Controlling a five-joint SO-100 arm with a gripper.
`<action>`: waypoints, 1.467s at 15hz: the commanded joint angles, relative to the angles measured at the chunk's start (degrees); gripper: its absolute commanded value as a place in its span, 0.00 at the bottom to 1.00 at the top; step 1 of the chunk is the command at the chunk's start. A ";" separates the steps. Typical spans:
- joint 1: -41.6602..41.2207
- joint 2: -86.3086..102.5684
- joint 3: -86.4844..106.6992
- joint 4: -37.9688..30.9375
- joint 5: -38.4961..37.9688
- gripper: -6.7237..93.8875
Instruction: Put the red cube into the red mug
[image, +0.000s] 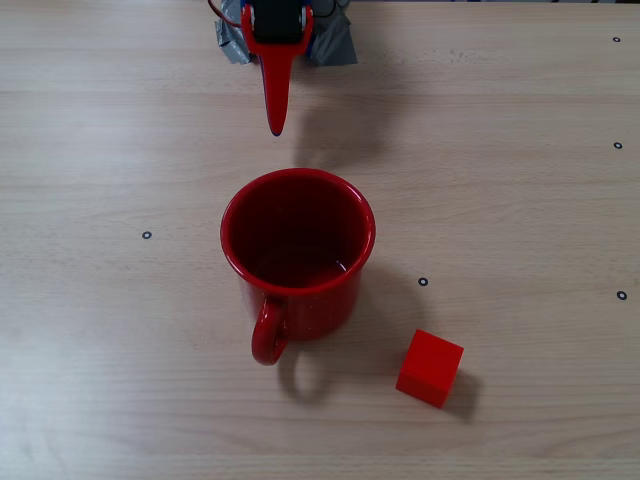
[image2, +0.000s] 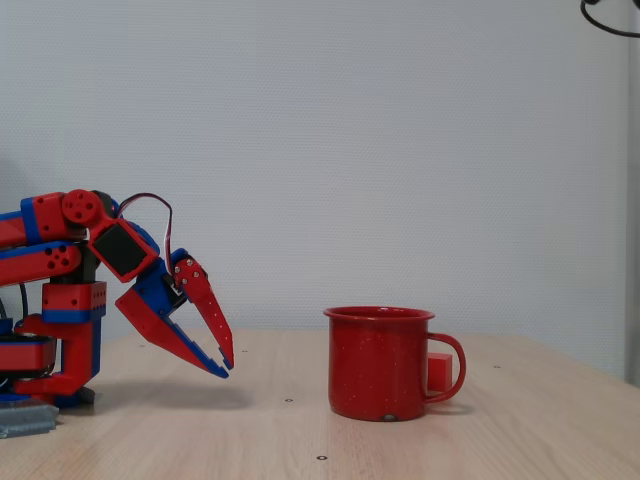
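Matte sharp-edged red cube (image: 430, 368) on pale woodgrain table (image: 120, 380), glossy round red mug (image: 298, 255), pointed tool (image2: 224, 365) nearly pressed together

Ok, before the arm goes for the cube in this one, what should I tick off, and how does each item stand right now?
1. Red cube free on the table, nothing on it: ok.
2. Red mug upright, opening clear: ok; nothing visible inside.
3. Gripper empty: ok, nothing between the fingers.
4. Gripper opened enough for the cube: not ok; fingertips are close together.
5. Direct line to the cube: not ok; in a fixed view the mug stands between gripper and cube.
6. Cube apart from the mug: ok.
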 joint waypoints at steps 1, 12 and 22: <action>-3.96 3.34 1.41 0.79 -3.69 0.07; -4.31 -2.20 -6.42 4.22 -1.23 0.07; -15.91 -45.26 -54.49 11.69 4.66 0.07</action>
